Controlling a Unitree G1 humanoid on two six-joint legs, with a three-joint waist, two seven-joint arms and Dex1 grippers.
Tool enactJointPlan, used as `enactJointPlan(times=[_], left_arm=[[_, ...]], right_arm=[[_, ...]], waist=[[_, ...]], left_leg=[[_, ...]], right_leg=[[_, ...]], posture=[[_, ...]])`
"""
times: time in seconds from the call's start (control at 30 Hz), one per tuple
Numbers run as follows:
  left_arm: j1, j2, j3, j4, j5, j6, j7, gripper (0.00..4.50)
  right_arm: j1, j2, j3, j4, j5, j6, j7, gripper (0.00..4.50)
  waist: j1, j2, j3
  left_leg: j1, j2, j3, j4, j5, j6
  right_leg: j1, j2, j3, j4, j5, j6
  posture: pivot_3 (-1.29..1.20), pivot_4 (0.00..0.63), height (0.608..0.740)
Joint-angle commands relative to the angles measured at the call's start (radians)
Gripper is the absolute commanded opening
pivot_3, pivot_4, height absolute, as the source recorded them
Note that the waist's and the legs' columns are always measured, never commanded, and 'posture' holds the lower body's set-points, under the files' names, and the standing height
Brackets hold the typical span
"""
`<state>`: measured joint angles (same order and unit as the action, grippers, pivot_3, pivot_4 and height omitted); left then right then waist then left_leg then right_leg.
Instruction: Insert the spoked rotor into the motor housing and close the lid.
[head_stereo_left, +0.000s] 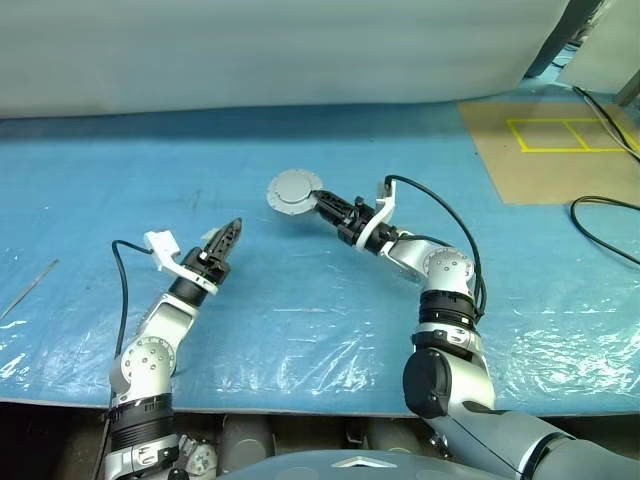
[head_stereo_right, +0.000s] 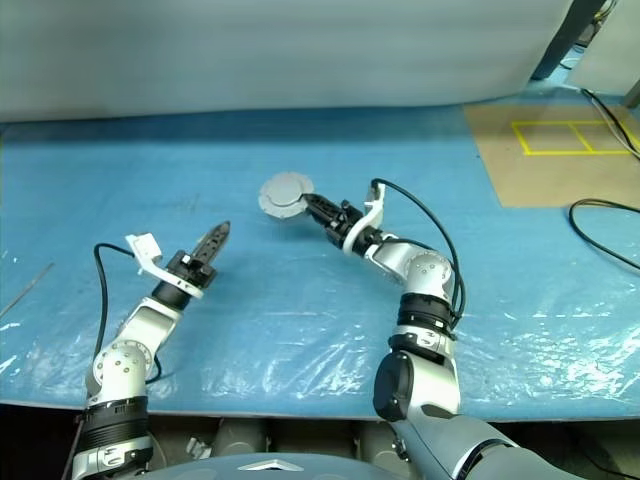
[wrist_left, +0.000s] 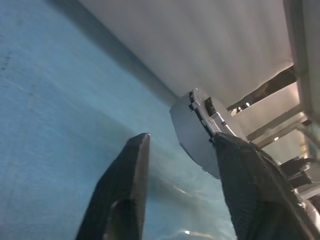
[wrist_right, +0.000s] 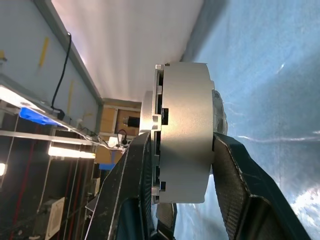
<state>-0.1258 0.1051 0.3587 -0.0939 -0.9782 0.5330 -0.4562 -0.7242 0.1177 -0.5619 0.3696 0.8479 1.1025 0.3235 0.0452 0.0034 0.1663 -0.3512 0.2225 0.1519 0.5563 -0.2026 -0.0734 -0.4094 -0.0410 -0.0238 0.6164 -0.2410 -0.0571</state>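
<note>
My right gripper (head_stereo_left: 314, 197) is shut on the motor housing (head_stereo_left: 294, 190), a squat silver puck held off the blue table at mid-back. Up close the two fingers clamp the housing (wrist_right: 186, 110) across its flat faces. A thinner silver disc, the lid (wrist_right: 149, 110), sits against one face. No windings show, and the spoked rotor is hidden. My left gripper (head_stereo_left: 230, 233) hovers to the left of the housing, pointing towards it. Its fingers (wrist_left: 127, 180) stand open with nothing between them, and the housing (wrist_left: 194, 127) shows beyond them.
The table (head_stereo_left: 300, 320) is covered in blue plastic sheet. A brown board (head_stereo_left: 560, 150) with yellow tape lines lies at the back right, with black cables (head_stereo_left: 600, 225) across it. A thin metal rod (head_stereo_left: 30, 285) lies at the far left. A white wall closes off the back.
</note>
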Motion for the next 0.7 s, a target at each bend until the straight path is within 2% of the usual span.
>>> enactJointPlan(times=[0.03, 0.13, 0.5, 0.7], left_arm=[[-0.021, -0.018, 0.011, -0.046, -0.067, 0.019, 0.037, 3.34], [-0.035, -0.028, 0.001, -0.042, -0.080, 0.034, 0.058, 4.40], [-0.092, -0.096, -0.002, -0.021, -0.219, 0.114, 0.168, 4.46], [-0.106, -0.108, -0.003, -0.022, -0.240, 0.108, 0.201, 4.46]], right_arm=[[-0.076, 0.064, 0.033, -0.011, 0.081, -0.031, 0.026, 1.34], [-0.081, 0.056, 0.051, 0.002, 0.097, -0.042, 0.032, 1.34], [-0.060, 0.054, 0.127, -0.012, 0.152, -0.031, 0.055, 1.34], [-0.039, 0.048, 0.163, -0.028, 0.189, 0.006, 0.070, 1.34]], waist=[[0.000, 0.000, 0.000], [0.000, 0.000, 0.000], [0.001, 0.000, 0.000], [0.002, 0.000, 0.000]], left_leg=[[0.000, 0.000, 0.000, 0.000, 0.000, 0.000], [0.000, 0.000, 0.000, 0.000, 0.000, 0.000], [-0.001, 0.000, -0.001, 0.000, 0.000, 0.000], [-0.001, 0.000, -0.001, 0.001, 0.000, 0.000]], right_leg=[[0.000, 0.000, 0.000, 0.000, 0.000, 0.000], [0.000, 0.000, 0.000, 0.000, 0.000, 0.000], [0.000, 0.000, 0.000, -0.001, 0.001, 0.001], [0.000, 0.000, 0.000, -0.001, 0.001, 0.002]], posture=[[0.00, 0.150, 0.740], [0.00, 0.150, 0.740], [0.00, 0.150, 0.740], [0.00, 0.150, 0.740]])
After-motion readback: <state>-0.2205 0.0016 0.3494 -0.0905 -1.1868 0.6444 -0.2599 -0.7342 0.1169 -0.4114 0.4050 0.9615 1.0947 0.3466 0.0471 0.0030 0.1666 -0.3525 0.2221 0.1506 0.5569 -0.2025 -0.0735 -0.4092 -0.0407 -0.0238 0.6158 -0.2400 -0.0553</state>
